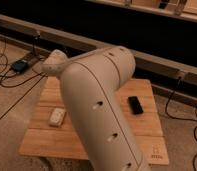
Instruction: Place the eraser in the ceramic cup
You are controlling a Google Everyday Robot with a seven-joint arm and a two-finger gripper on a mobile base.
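Note:
A small whitish rectangular block [56, 117], which looks like the eraser, lies on the left part of the wooden table [47, 137]. The ceramic cup does not show; it may be behind my arm or out of view. My thick white arm [99, 102] rises from the bottom of the camera view and covers the middle of the table, its rounded joint [54, 62] pointing left above the table's far left corner. My gripper is out of view and is shut. Whether it holds anything cannot be seen.
A flat black rectangular object [136, 105] lies on the right part of the table. Black cables [7, 75] and a small device [21, 64] lie on the floor at left, and more cables [194, 130] at right. A low rail [157, 62] runs behind the table.

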